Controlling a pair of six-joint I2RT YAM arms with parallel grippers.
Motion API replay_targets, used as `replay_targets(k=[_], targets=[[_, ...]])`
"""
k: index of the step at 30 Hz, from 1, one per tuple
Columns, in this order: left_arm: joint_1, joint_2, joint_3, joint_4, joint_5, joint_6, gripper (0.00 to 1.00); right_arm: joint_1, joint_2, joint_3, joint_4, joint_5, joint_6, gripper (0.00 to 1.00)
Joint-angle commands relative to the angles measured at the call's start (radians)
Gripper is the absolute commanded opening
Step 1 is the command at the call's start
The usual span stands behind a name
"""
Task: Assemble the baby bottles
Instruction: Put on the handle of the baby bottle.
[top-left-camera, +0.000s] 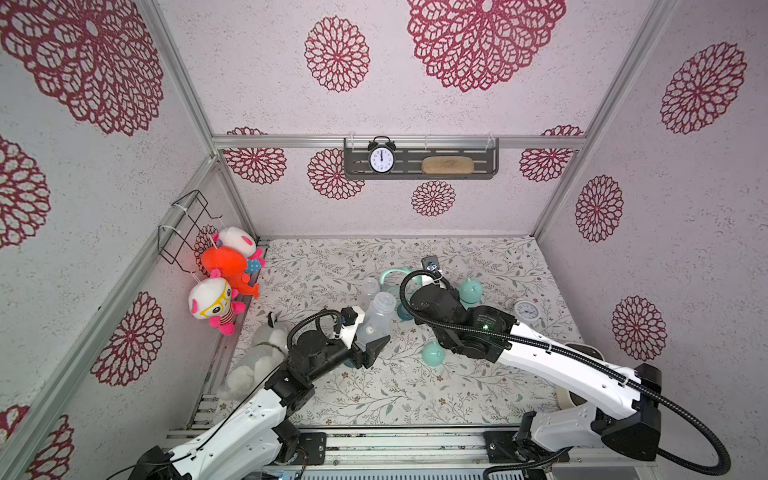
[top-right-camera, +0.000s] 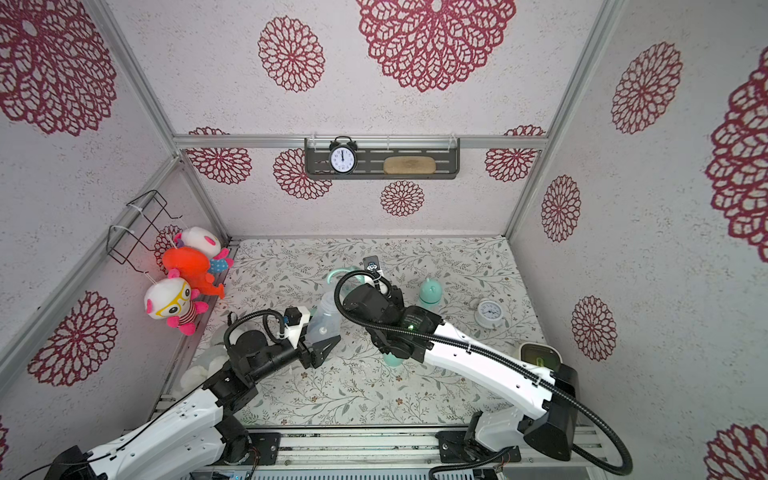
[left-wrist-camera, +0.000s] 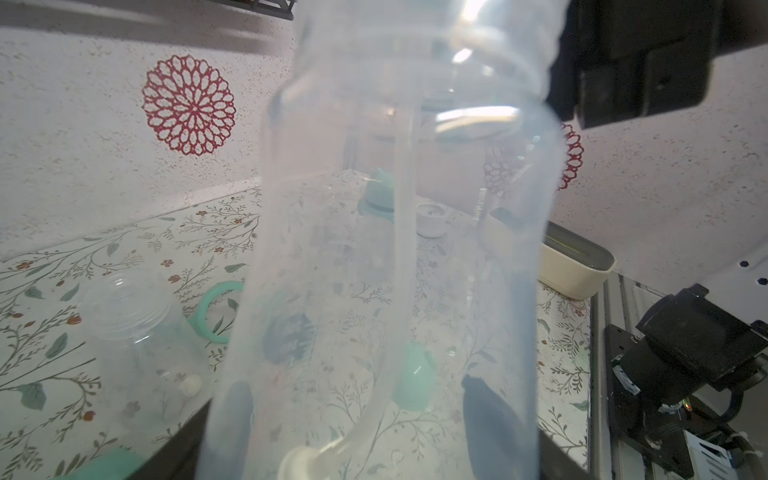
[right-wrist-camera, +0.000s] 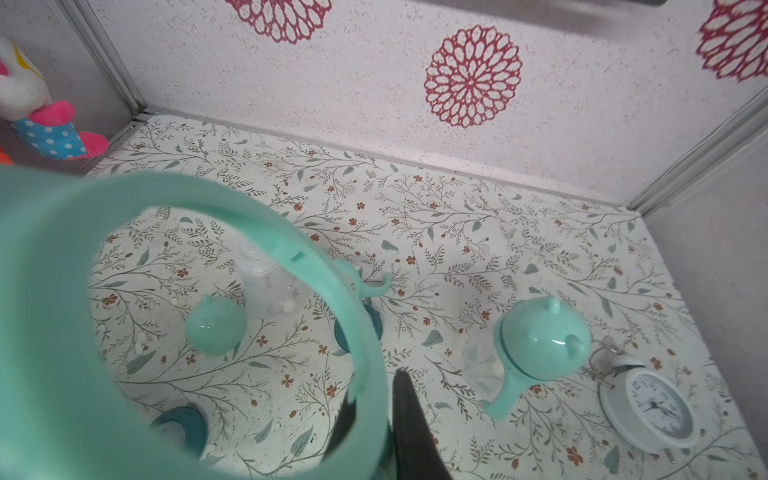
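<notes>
left gripper (top-left-camera: 369, 338) clenched on the base end of a clear bottle (top-left-camera: 379, 313). The bottle is tilted, open neck aimed at the back wall (the left wrist view is nearly all bottle wall, with the fingers showing dark through it). No ring, collar or cap on it.

mint dome cap (top-left-camera: 433, 353) lies loose on the floral mat (top-left-camera: 374, 399), tucked against the right arm.

right gripper (right-wrist-camera: 374, 411) pinches the rim of a mint two-handled ring (right-wrist-camera: 62, 291), held above the mat. The wrist hides the jaws in both top views; the right wrist view shows the grip.

There are two teal collars (right-wrist-camera: 180, 428) on the mat.

Further back a second bare bottle (top-left-camera: 370, 286) sits on the mat. To its right is a capped bottle (top-left-camera: 471, 293), ring and eared cap on, with the white alarm clock (top-left-camera: 525, 311) near it.

Back wall: shelf (top-left-camera: 457, 172) carrying a black alarm clock (top-left-camera: 381, 157).
</notes>
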Motion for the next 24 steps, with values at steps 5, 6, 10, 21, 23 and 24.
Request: replay_targets(k=[5, 6, 10, 21, 23, 24], targets=[[-0.018, 0.042, 0.060, 0.084, 0.008, 0.014, 0.00, 0.088, 0.118, 0.171, -0.235, 0.207, -0.042, 0.00], [-0.018, 0.047, 0.065, 0.086, 0.009, 0.014, 0.00, 0.094, 0.135, 0.189, -0.257, 0.220, -0.042, 0.00], [-0.019, 0.050, 0.071, 0.086, -0.003, 0.012, 0.00, 0.144, 0.188, 0.243, -0.330, 0.265, -0.026, 0.00], [-0.019, 0.064, 0.074, 0.079, -0.007, 0.008, 0.00, 0.190, 0.207, 0.286, -0.397, 0.323, -0.011, 0.00], [-0.019, 0.066, 0.072, 0.086, -0.014, 0.003, 0.00, 0.200, 0.211, 0.285, -0.393, 0.333, -0.029, 0.00], [-0.019, 0.066, 0.071, 0.094, -0.015, 0.002, 0.00, 0.204, 0.215, 0.288, -0.397, 0.337, -0.032, 0.00]])
